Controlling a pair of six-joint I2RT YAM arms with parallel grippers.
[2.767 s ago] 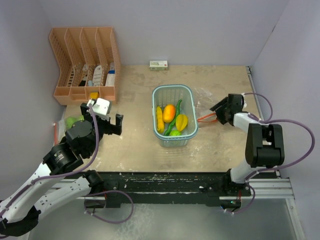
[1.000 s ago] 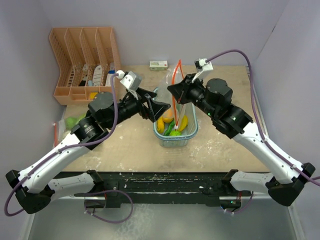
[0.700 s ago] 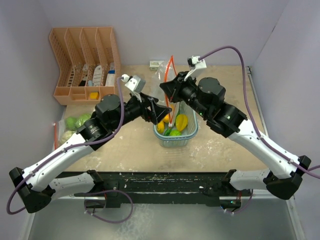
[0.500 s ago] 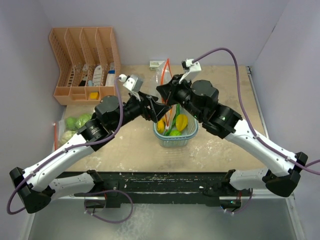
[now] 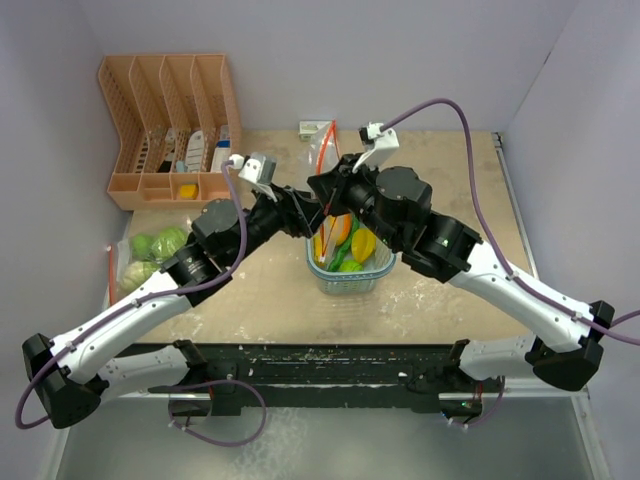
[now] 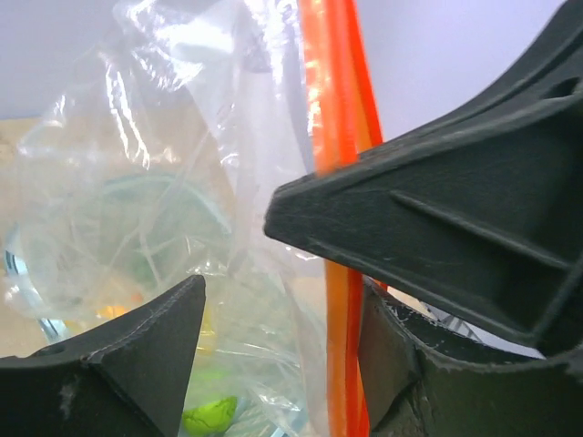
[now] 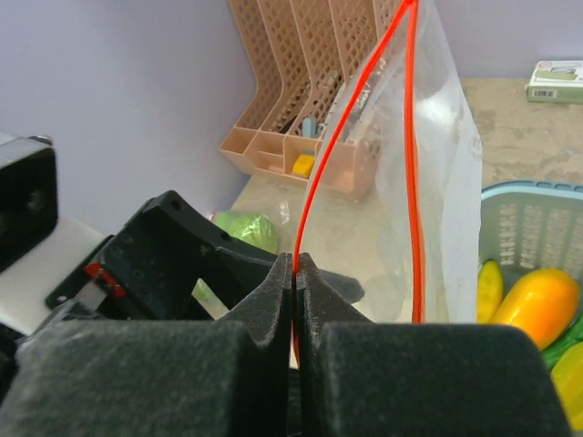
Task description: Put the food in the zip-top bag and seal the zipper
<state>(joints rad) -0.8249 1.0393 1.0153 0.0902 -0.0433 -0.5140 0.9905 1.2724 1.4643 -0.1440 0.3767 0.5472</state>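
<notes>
My right gripper (image 5: pixel 322 190) (image 7: pixel 293 266) is shut on one orange zipper strip of the clear zip-top bag (image 5: pixel 326 150) (image 7: pixel 428 155), which hangs raised above the basket. My left gripper (image 5: pixel 311 212) (image 6: pixel 278 305) is open. Its fingers straddle the bag's film (image 6: pixel 182 182), and the orange zipper (image 6: pixel 339 273) lies against its right finger. The food in the pale-blue basket (image 5: pixel 352 282) (image 7: pixel 533 205) is an orange fruit (image 5: pixel 340 228) (image 7: pixel 539 299), two yellow fruits (image 5: pixel 363 243) and green pieces (image 5: pixel 349 265). Two green cabbages (image 5: pixel 158 244) (image 7: pixel 246 228) lie at the far left.
A peach slotted organizer (image 5: pixel 170 120) (image 7: pixel 314 100) stands at the back left. A small white-and-green box (image 5: pixel 312 128) (image 7: pixel 557 80) lies by the back wall, partly behind the bag. Both arms cross over the table's middle, their grippers nearly touching.
The right gripper has carried the raised bag a little to the left. The left gripper has moved in onto the bag's zipper edge and its jaws have narrowed.
</notes>
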